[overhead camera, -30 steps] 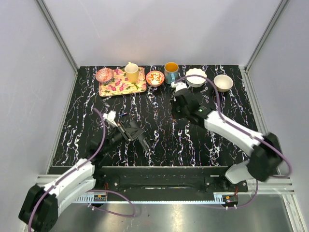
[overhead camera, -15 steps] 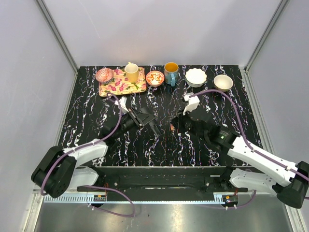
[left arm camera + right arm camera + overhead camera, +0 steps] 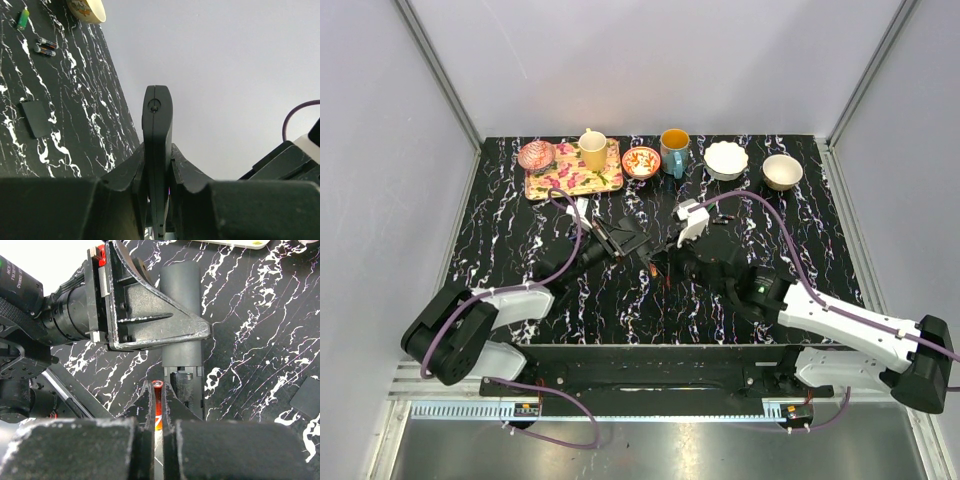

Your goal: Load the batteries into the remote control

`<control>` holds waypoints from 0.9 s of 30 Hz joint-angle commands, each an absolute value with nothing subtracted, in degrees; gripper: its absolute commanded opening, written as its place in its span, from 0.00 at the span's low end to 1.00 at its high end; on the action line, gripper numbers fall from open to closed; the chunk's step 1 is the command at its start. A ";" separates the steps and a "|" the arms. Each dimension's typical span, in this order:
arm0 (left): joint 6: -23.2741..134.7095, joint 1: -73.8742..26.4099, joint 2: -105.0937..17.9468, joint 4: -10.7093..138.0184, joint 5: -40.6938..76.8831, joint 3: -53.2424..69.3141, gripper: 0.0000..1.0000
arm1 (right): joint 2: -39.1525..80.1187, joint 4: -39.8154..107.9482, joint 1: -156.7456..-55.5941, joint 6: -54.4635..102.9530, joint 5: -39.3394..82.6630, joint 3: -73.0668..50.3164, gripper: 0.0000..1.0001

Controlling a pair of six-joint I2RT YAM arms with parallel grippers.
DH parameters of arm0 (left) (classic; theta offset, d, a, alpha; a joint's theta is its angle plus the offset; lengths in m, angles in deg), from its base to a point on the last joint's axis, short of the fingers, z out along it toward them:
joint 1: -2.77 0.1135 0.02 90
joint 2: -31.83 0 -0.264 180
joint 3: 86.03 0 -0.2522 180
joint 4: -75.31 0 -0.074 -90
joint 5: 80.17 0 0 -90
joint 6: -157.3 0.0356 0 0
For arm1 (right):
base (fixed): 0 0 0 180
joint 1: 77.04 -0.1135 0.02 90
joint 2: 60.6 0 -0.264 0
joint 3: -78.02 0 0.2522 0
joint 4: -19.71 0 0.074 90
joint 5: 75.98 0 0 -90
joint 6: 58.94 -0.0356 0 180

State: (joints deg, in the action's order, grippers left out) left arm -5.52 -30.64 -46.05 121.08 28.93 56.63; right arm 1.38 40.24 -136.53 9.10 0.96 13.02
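My left fingers (image 3: 141,177) clenched the remote (image 3: 157,130); my right fingers (image 3: 149,405) pinched a battery (image 3: 158,388), just at 9 o'clock of the remote's near end.

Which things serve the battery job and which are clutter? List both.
Job: remote in left gripper; battery in right gripper; loose batteries; black cover.
Clutter: tray; yellow cup; blue cup; pink bowl; red bowl; white bowl; tan bowl.

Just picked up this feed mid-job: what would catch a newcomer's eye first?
Mid-table, the left gripper is shut on the slim black plastic remote control, with its battery bay open. The right gripper pinches a small red-tipped battery right beside that bay. Two loose batteries and a flat black square piece lie apart on the black marbled table.
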 commanded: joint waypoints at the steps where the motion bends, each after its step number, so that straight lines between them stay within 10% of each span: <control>1: -8.72 -30.89 -47.53 132.38 29.61 55.33 0.00 | 2.07 35.49 -137.69 11.37 -2.15 12.93 0.00; 27: -12.15 -31.51 -49.20 135.03 32.77 55.69 0.00 | 3.03 34.00 -138.74 15.77 -5.76 14.60 0.00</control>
